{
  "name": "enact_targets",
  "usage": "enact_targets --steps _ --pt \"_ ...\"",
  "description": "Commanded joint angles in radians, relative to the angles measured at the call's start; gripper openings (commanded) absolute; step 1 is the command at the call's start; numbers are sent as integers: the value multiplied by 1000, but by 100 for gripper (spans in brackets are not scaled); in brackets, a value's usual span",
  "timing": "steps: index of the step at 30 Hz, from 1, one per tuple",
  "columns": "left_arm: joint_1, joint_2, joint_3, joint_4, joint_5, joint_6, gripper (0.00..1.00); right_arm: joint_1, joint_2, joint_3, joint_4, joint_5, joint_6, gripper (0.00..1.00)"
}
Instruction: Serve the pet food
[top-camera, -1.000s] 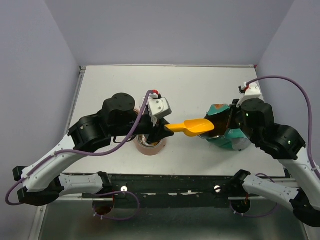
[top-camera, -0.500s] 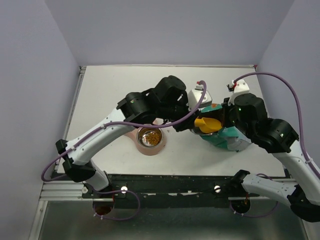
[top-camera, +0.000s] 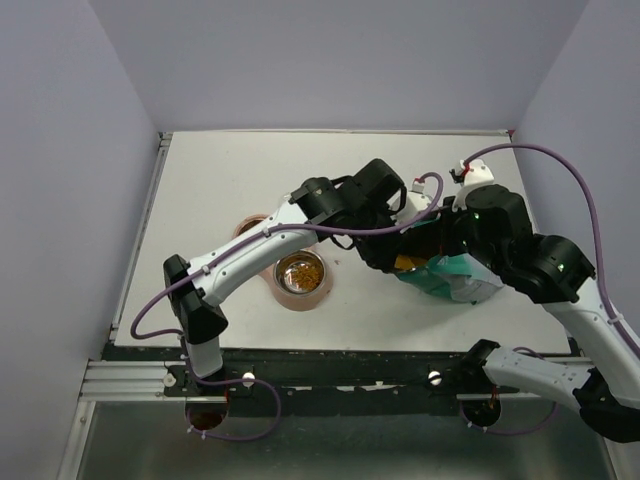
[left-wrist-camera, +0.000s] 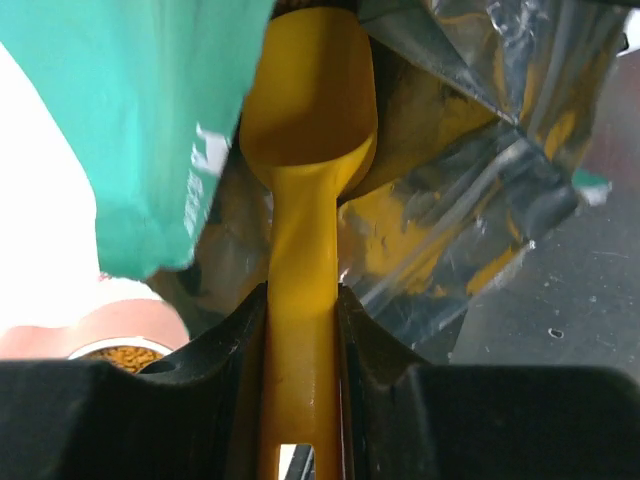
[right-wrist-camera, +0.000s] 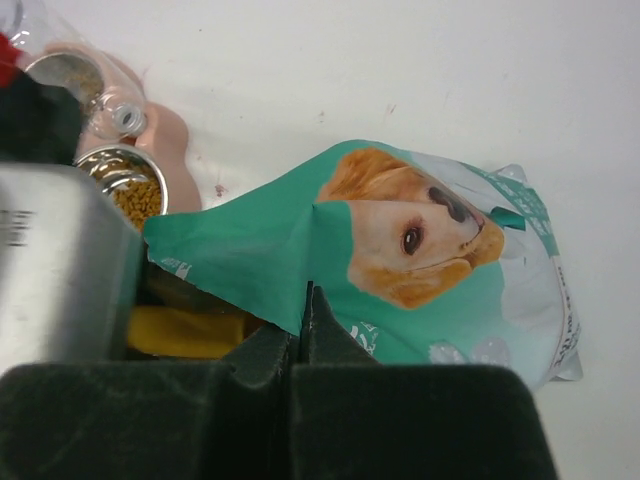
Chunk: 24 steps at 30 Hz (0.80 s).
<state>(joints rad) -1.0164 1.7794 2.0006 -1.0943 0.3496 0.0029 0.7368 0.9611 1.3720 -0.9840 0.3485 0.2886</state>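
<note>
- Jaws of the left gripper (left-wrist-camera: 300, 300) are clamped on the handle of the yellow plastic scoop (left-wrist-camera: 310, 130). Those of the right gripper (right-wrist-camera: 305, 300) are pressed together on a fold at the lip of the teal-green bag (right-wrist-camera: 430, 240), which is printed with a dog's face.
- Brown-orange kibble pellets (top-camera: 300, 270) lie in a loose heap inside the round steel cup (right-wrist-camera: 120, 153).
- That cup sits in the nearer compartment of the pink plastic feeder (top-camera: 300, 298). The second steel cup (right-wrist-camera: 60, 65) sits in the farther compartment, and I cannot tell its contents.
- The scoop's head is inside the bag's open mouth, against the silver foil lining. Whether it carries kibble cannot be told.
- The bag lies on its side on the white tabletop (top-camera: 220, 180), near the feeder and to its right in the top view.
</note>
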Motion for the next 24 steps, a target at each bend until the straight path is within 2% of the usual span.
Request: enact_targets --steps 1,6,8,13,16,20,22,24 --pt "6 -31 -101 25 61 -72 0 7 -18 22 120 -60 18 0" --pt "9 23 -85 17 66 -116 0 9 -22 -16 151 -86 38 0" --pt "7 49 -86 65 57 -167 0 9 -33 -39 185 -89 60 0" --pt "7 66 -238 363 -18 -276 0 9 -79 -117 239 -56 162 0" --pt "-7 148 -252 503 -35 -294 0 9 -130 -145 231 0 201 0" --pt "-43 287 -119 426 -78 -254 0 9 -139 -116 174 11 202 0" --pt "-57 241 -169 460 -99 -248 0 9 -143 -103 156 6 205 0" --pt "-59 151 -281 511 -110 -259 0 9 -156 -105 156 -6 216 0"
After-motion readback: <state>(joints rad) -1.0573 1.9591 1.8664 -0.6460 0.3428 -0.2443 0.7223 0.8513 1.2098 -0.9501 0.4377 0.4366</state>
